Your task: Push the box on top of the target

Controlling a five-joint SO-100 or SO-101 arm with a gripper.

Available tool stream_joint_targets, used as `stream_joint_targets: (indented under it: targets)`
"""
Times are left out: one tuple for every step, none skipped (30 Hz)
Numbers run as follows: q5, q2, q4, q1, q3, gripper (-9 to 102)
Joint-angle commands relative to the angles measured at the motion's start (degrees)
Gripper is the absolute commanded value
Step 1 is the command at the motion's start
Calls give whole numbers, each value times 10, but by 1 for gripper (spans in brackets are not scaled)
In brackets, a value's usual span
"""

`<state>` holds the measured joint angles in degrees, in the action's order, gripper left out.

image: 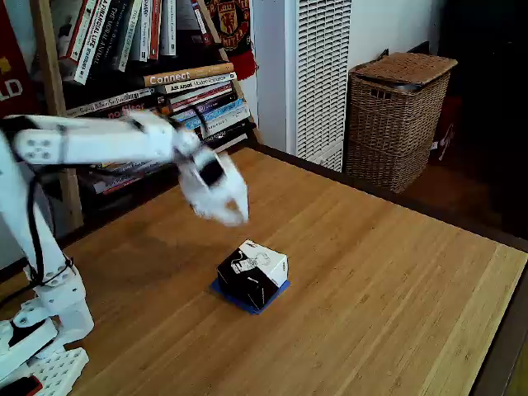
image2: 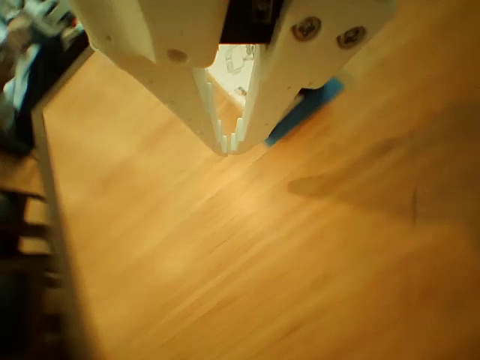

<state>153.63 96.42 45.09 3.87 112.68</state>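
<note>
bamboo-toned wood makes up the counter [image: 388, 280], its grain running in long strips. near the middle of it sits the box [image: 253, 274], a small cube with black sides and a white top carrying small printed marks. it rests on the target [image: 233, 297], of which blue tape edges peek out along the box's lower front edges in the fixed view; whether the box covers the square fully i cannot tell.

white plastic forms the arm [image: 91, 140], which rises from a base at the counter's left edge and reaches across toward the right. its fingers [image: 223, 206] hang in the air above and to the left of the box, apart from it and blurred in the fixed view.

in the other view the fingers [image2: 231, 144] enter from the top edge and point down at the counter [image2: 225, 255]. their tips are pressed together, clenched on nothing, with only a narrow wedge of gap opening higher up. through that gap a piece of the box's white face [image2: 234, 64] shows, and to the right of the fingers a strip of the blue target [image2: 304, 109] lies flat on the wood. a soft shadow falls on the counter further right.

behind the counter in the fixed view stand a bookshelf [image: 157, 74] packed with leaning books, a white slatted unit [image: 322, 74] and a wicker basket [image: 398, 115] with a lid.
</note>
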Motion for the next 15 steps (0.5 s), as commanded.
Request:
stream_joint_targets:
  targets:
    - [-89,59,22,5,-20,1]
    - [-113,70,36,8,-23,1]
    - [-134,82,51,12,-25,1]
    - [-156,94,63,17,-24,1]
    - [-185,109,72,21,-23,1]
    - [-215,124,76,25,-23,0]
    - [-250,140,78,27,-22,0]
    - [-280,155,78,29,-21,0]
    - [-301,170,79,34,-11,0]
    - [-315,184,83,41,-1,0]
    - [-330,197,85,50,10,0]
    - [-338,210,89,59,20,0]
    - [-347,224,91,69,35,0]
    - [-364,237,91,76,53,0]
    - [-383,250,91,82,61,0]
